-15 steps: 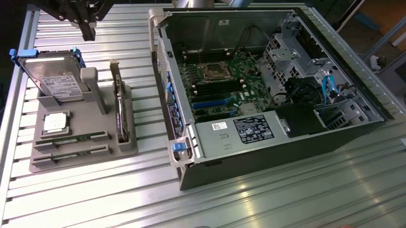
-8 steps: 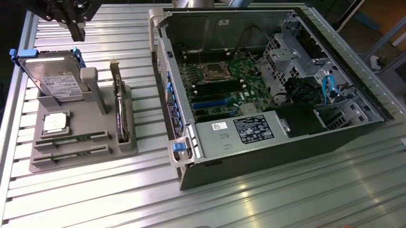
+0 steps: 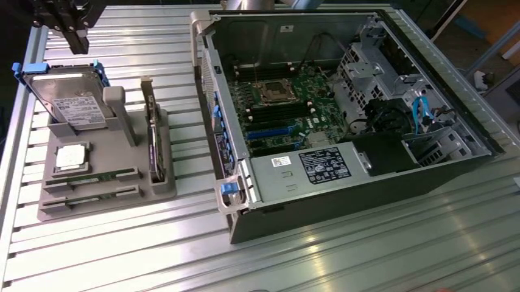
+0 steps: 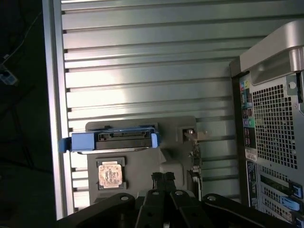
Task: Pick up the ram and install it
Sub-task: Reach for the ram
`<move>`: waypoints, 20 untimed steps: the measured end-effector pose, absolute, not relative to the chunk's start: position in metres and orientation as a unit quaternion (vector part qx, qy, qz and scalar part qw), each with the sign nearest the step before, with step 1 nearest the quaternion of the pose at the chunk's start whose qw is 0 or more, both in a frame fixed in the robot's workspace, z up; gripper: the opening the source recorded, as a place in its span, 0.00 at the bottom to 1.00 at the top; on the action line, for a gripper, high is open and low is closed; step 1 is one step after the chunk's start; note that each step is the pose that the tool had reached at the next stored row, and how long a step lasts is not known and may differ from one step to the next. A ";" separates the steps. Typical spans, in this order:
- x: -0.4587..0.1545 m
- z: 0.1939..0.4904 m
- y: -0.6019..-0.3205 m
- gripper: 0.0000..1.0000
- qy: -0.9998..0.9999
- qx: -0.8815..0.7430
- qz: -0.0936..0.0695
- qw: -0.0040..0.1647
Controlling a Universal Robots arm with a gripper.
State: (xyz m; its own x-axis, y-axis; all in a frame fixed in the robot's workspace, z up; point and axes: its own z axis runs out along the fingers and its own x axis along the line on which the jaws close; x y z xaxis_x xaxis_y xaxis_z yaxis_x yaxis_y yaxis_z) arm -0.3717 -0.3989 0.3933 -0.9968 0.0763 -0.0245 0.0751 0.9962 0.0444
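hand [image 3: 79,47] closed, hanging above ribbed metal table [image 3: 325,255].

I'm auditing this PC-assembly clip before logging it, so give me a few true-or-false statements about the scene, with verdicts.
1. The gripper holds the thin green ram stick. False: it is shut on nothing, and the ram lies in the grey parts holder.
2. The black computer case lies open, with its green motherboard showing. True.
3. The silver hard drive with the blue frame sits inside the case. False: it stands in the holder.
4. The expansion card with the metal bracket stands upright in the holder. True.
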 end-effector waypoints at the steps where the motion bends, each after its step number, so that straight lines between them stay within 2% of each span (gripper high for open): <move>1: -0.375 0.393 -0.399 0.11 0.999 0.038 0.022 0.013; 20: -0.392 0.393 -0.401 0.11 0.999 0.038 0.022 0.013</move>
